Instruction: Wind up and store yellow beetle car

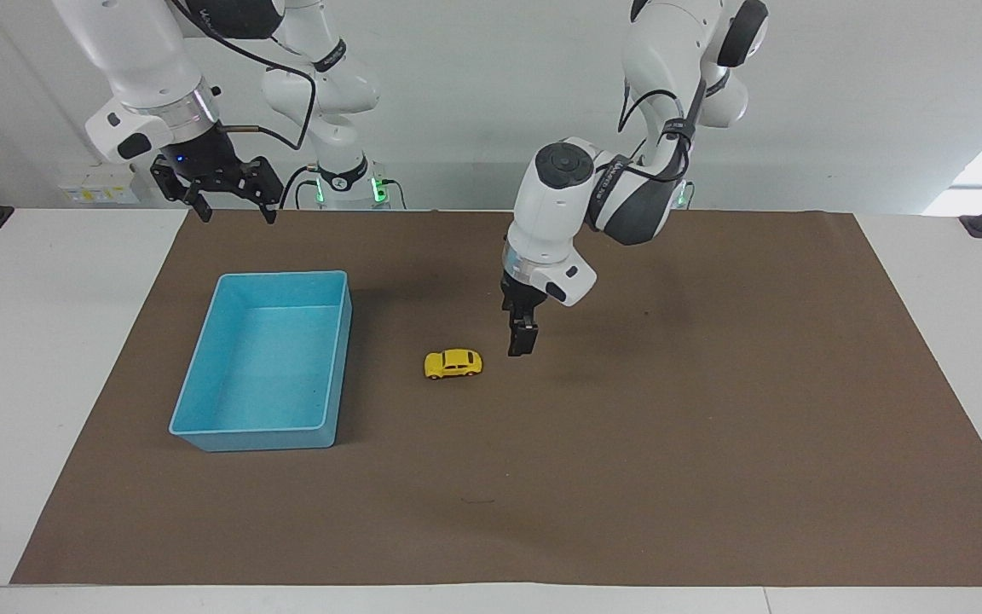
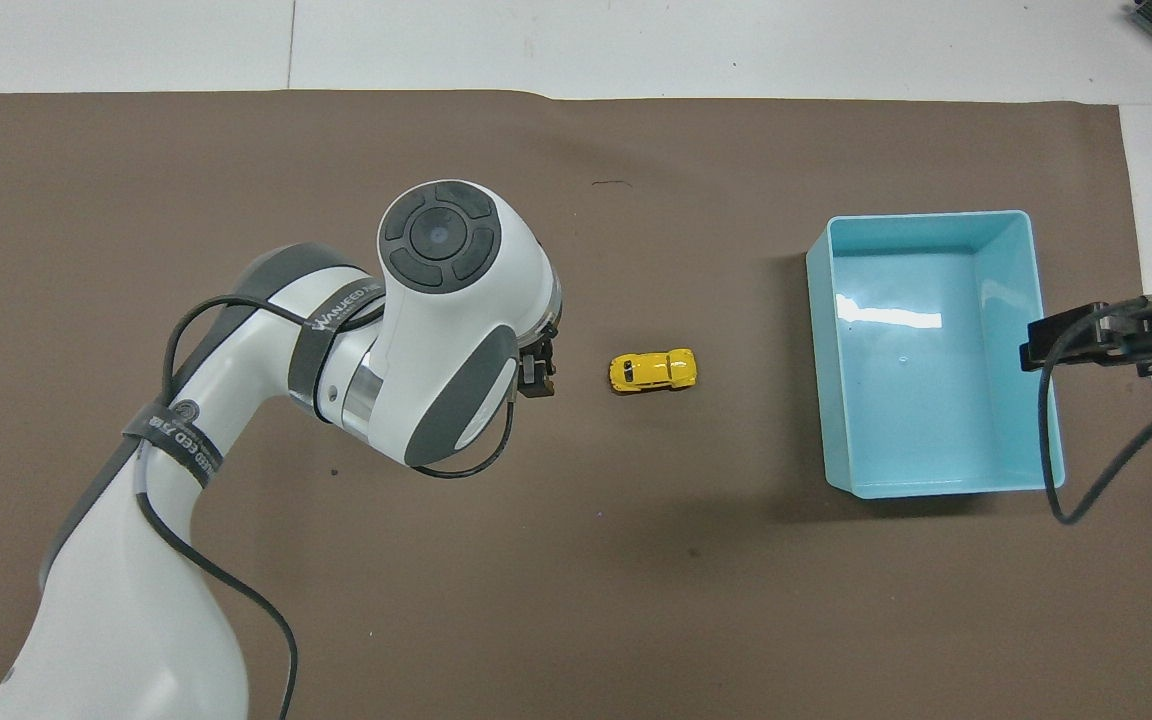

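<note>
the yellow beetle car sits on its wheels on the brown mat that covers the middle of the counter. it lies lengthwise along the counter, roughly at the mat's centre, and nothing touches it. the light-blue bin stands on the mat toward the right arm's end of the counter, well apart from the car, and holds nothing.

the left gripper hangs above the mat just beside the car, on the side toward the left arm's end of the counter. it points down, is raised off the mat and holds nothing. its fingers are seen edge-on in the facing view and mostly hidden under the arm's white wrist in the overhead view, so their gap does not show there; they are spread wide.

the right arm waits. the right gripper is raised over the right arm's end of the mat, near the bin. its fingers are spread apart and hold nothing.
</note>
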{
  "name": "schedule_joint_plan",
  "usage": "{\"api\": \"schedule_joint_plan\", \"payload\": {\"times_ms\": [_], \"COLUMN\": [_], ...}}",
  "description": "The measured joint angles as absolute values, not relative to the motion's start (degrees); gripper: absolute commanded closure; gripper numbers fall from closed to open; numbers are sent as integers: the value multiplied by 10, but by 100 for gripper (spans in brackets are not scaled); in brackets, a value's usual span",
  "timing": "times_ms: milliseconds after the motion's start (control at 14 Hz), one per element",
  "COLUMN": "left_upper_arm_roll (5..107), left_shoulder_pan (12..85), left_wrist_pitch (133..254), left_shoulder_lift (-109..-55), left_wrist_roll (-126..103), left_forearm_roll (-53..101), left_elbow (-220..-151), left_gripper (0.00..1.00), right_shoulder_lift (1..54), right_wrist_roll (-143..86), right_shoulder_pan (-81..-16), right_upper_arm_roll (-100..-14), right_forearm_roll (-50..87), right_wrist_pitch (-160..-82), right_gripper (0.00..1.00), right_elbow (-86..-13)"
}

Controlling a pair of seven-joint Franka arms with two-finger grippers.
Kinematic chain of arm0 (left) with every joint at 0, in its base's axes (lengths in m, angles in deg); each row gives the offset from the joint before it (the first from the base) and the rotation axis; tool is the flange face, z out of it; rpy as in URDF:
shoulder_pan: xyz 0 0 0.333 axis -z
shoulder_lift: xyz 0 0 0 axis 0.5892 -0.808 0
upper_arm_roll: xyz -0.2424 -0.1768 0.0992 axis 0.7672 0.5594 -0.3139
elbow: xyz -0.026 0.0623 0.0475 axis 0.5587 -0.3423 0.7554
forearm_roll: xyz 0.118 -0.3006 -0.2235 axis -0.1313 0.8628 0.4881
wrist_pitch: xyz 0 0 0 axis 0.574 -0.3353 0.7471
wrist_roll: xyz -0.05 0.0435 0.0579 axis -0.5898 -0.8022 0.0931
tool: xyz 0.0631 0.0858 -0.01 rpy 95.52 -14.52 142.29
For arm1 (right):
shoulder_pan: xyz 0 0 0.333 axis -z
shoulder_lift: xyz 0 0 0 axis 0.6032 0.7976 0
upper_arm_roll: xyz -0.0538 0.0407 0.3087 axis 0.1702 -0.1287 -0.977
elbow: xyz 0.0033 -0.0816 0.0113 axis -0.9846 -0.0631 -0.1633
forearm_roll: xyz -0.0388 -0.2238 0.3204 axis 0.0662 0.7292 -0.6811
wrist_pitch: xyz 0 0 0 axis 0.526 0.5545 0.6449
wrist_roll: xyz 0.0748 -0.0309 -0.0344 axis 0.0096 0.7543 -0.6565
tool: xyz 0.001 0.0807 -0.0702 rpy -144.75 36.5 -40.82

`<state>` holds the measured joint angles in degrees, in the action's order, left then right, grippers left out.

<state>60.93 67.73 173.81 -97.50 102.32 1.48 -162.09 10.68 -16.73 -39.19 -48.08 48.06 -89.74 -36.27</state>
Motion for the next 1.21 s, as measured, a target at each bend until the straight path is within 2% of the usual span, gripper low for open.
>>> {"api": "schedule_joint_plan", "payload": {"times_ms": [429,1214], "left_upper_arm_roll": [609,609], "left_shoulder_pan": [722,742], "left_wrist_pitch": [1776,1823], "left_shoulder_lift": [-1061,-1091], "left_wrist_roll": [1087,1126], "left_forearm_roll": [-23,-24], "left_elbow": [-1581,-1575], "left_gripper": [0,0], "right_shoulder_lift": [107,107], "right_wrist_roll": [-167,-167], "right_shoulder_pan": [-392,-392], "right_upper_arm_roll": [-481,-481], "right_forearm_roll": [481,481], "right_wrist_pitch": [-897,-897], "right_gripper": [0,0], "right_elbow": [-363,-364]}}
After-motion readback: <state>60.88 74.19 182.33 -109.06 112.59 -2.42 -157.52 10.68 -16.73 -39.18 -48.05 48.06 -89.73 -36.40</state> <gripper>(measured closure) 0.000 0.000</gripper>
